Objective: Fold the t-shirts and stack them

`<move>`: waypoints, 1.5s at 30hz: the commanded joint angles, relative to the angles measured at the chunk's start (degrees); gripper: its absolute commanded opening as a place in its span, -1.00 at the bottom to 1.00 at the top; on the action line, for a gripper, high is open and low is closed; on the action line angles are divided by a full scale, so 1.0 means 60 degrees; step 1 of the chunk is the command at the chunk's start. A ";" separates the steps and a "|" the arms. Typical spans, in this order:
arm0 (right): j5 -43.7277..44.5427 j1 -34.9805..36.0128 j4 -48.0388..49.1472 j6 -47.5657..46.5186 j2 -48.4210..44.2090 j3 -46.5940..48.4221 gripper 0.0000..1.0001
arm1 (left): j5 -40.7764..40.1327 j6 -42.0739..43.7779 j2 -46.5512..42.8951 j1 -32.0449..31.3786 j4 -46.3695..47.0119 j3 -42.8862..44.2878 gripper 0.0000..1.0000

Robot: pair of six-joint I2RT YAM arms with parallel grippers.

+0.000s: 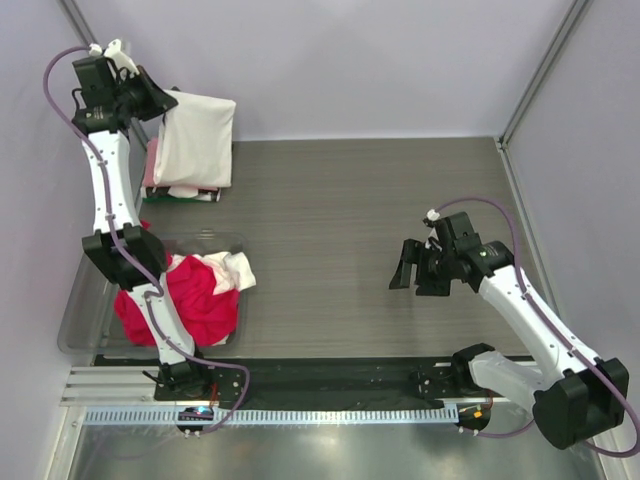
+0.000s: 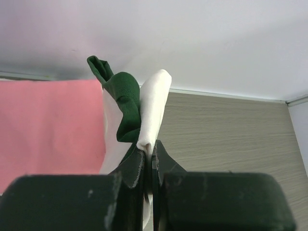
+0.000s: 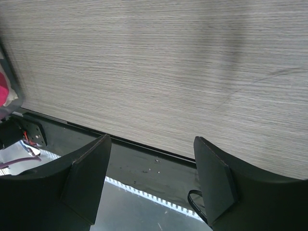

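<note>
- Nearest the arm bases, on the left, the clear plastic bin (image 1: 80, 320) holds the red-magenta t-shirt (image 1: 190, 305) in a bunch. A white cloth (image 1: 235, 268) is heaped at the bin's far right corner, and which garment it is cannot be told.
- At mid depth on the right, the right gripper (image 3: 154, 159) hovers over bare table (image 1: 350, 200). Its jaws stand wide apart, holding and touching nothing, well apart from every shirt.
- At the far left lies the stack (image 1: 185, 192), with pink and green edges showing beneath the cream-white t-shirt (image 1: 200, 140).
- The cream-white t-shirt hangs from the left gripper (image 2: 150, 151). Its long axis runs from the far-left corner down toward the near edge of the stack.
- The left gripper's jaws are pressed together on a fold of the cream-white cloth. A ridge of the t-shirt's own dark green trim runs into the same pinch.
- Judgement: the left arm is far nearer the stack, which lies directly below and nearward of its jaws.
</note>
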 commanded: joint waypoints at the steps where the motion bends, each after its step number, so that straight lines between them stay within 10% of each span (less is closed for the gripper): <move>1: -0.0005 0.0040 0.0356 -0.0106 0.0166 0.0052 0.50 | 0.0599 -0.0186 0.0165 0.0194 0.0882 0.0657 -0.99; 19: 0.0142 0.0055 0.1161 -0.0106 0.2188 0.0536 0.50 | 0.0791 -0.0231 0.2640 0.0722 0.1116 0.2371 -1.00; 29: -0.0034 0.0040 0.1894 0.0040 0.3389 0.0506 0.49 | -0.2384 0.0749 0.3242 0.0605 0.2735 0.1850 -0.99; 31: -0.0034 0.0040 0.1938 0.0026 0.3521 0.0536 0.50 | -0.5409 0.0897 0.3139 0.0517 0.3515 0.1276 -0.76; 34: -0.0078 0.0040 0.2011 0.0055 0.3653 0.0536 0.49 | -0.7639 0.1206 0.3212 0.0297 0.4382 0.0922 0.99; 45: -0.0268 0.0070 0.1997 0.0406 0.2703 0.0317 0.49 | -0.8042 0.1058 0.1383 -0.0449 0.4339 -0.1273 0.99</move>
